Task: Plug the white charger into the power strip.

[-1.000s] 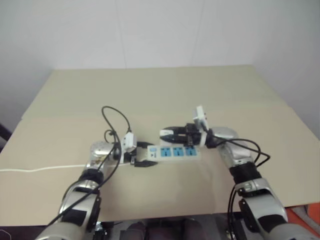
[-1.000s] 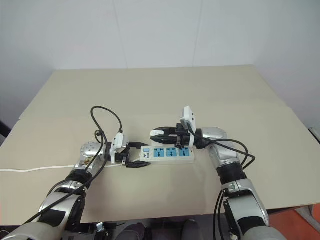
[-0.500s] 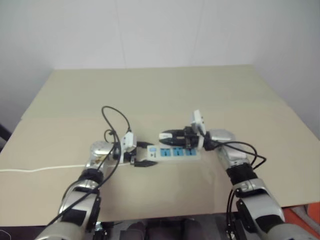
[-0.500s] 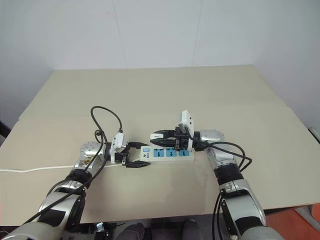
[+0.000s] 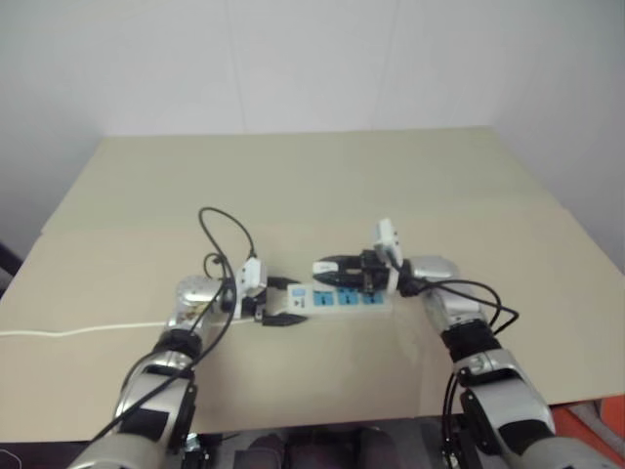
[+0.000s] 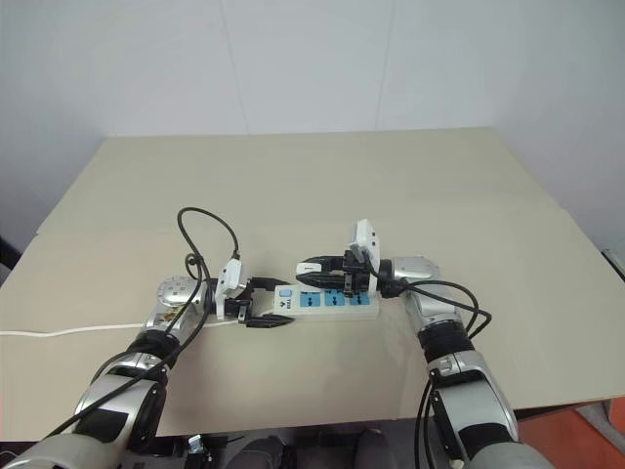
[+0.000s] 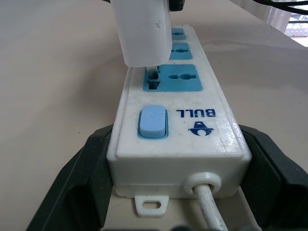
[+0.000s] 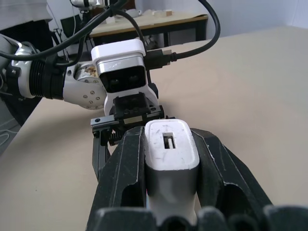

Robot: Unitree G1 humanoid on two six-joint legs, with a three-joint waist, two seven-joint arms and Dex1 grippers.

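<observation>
The power strip [image 6: 327,301] lies flat on the big tan tabletop [image 6: 312,186], near the front edge and about in the middle. It is a long white bar with three blue socket panels in a row and a blue switch [image 7: 153,121] at one end. Its thin white cord [image 6: 68,329] runs off from the switch end toward the left side of the tabletop.

The left gripper [image 6: 266,304] points to the right and holds the switch end of the power strip. Its two black fingers [image 7: 79,178] are pressed against the two long sides of the strip (one finger on each side), so the strip sits pinched between them.

The right gripper [image 6: 311,269] points to the left and hangs over the strip. Its black fingers [image 8: 122,168] are closed tight on the white charger [image 8: 169,161], one on each side of it.

The white charger is a small white block, much smaller than the strip. It stands right above the blue socket panel next to the switch. In the left wrist view the charger's bottom [image 7: 142,31] is just over that panel, and its metal prongs reach down to the holes at the panel's edge. I cannot tell how deep the prongs go.
</observation>
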